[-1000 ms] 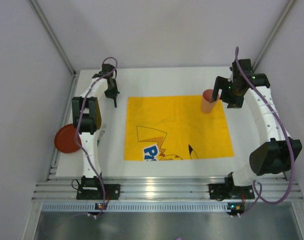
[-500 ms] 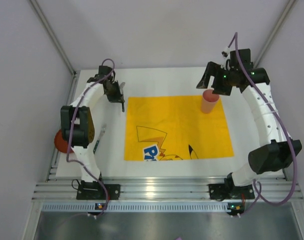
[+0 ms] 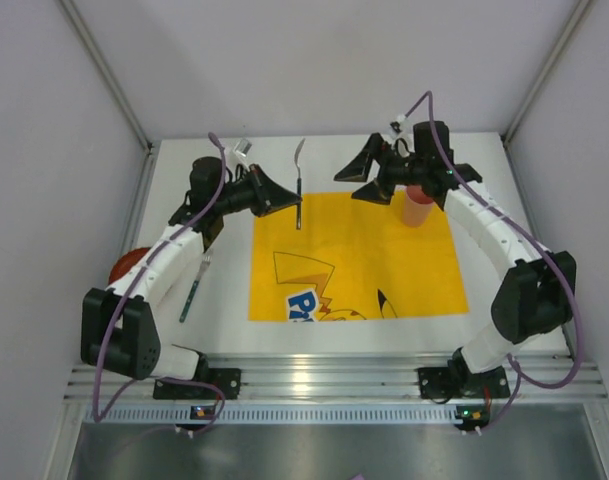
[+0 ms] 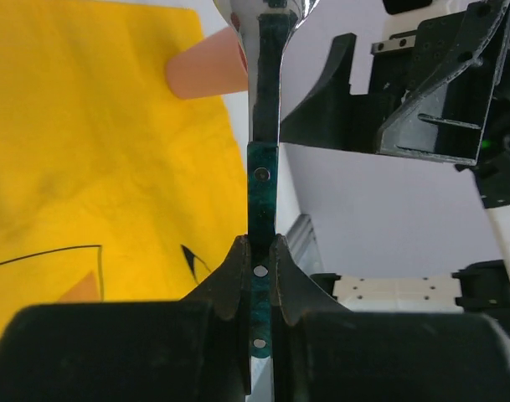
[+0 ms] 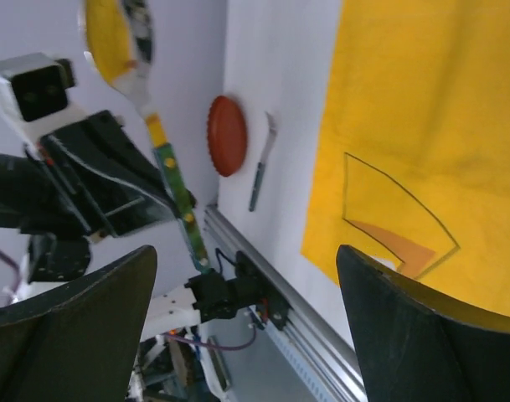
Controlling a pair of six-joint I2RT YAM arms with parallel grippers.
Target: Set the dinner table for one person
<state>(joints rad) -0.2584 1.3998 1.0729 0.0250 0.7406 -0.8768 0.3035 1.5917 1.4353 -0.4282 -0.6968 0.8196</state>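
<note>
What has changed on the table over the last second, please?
The left claw, shut on the spoon, swung from the far left toward the middle, bringing the spoon by the yellow cloth's far edge. The right claw left the pink cup and swung left to face the spoon, open. The cup, cloth, fork and red plate stayed put.

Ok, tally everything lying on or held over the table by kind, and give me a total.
spoon: 1
fork: 1
plate: 1
cup: 1
yellow cloth: 1
Total: 5
</note>
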